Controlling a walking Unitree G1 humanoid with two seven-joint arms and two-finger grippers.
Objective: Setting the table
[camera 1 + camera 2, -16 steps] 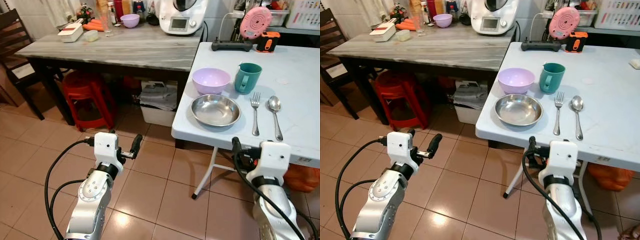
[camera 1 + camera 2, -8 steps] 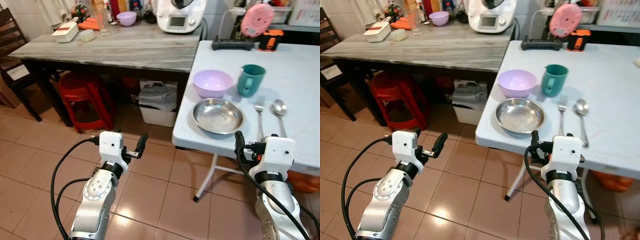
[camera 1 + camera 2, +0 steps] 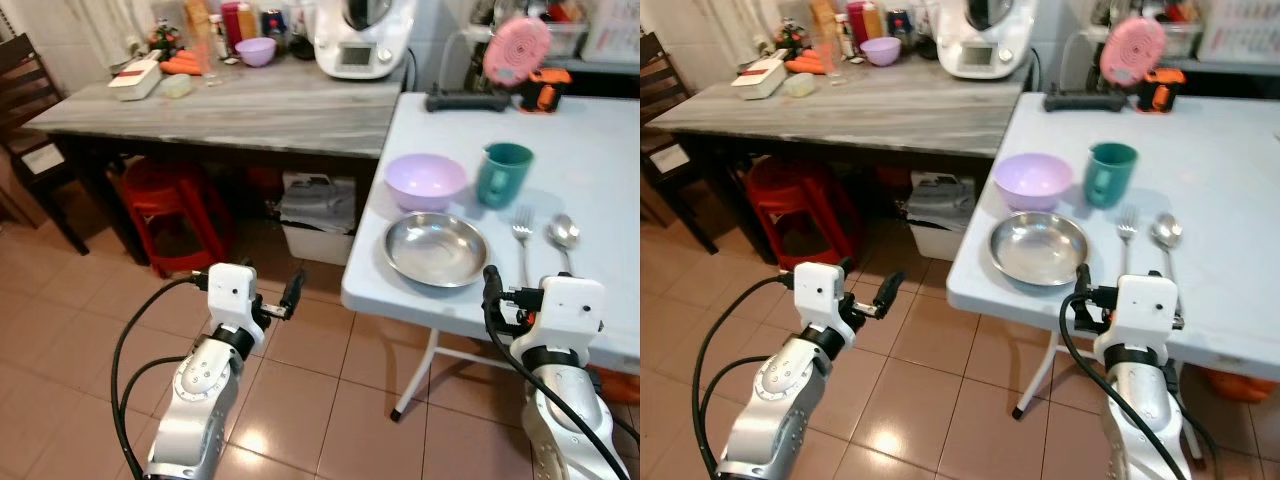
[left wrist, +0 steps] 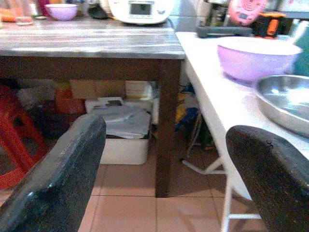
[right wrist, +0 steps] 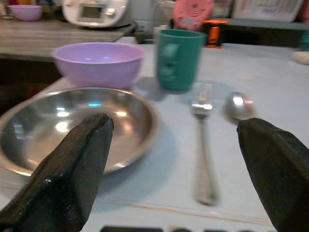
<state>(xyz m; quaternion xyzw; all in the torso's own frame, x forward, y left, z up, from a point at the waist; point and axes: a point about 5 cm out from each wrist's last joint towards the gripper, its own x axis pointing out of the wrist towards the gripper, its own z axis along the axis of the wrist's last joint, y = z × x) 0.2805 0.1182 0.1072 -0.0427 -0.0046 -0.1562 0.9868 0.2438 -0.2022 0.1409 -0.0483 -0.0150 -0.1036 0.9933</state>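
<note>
On the white folding table (image 3: 600, 140) a place setting lies near the near-left corner: a steel plate (image 3: 435, 249) by the near edge, a lilac bowl (image 3: 425, 181) just beyond it, a teal mug (image 3: 503, 173) to the right of the bowl, and a fork (image 3: 522, 245) and spoon (image 3: 562, 238) side by side to the right of the plate. The right gripper (image 5: 178, 169) hangs at the table's near edge, its two black fingers (image 5: 72, 169) spread wide apart and empty, facing the plate and fork. The left gripper (image 4: 164, 179) is held over the tiled floor (image 3: 80, 320) left of the table, fingers also wide apart and holding nothing. A grey wooden table (image 3: 250, 105) stands to the far left, carrying a white kitchen appliance (image 3: 363, 38) and a small purple bowl (image 3: 257, 50); a red stool (image 3: 165, 205) sits beneath it.
</note>
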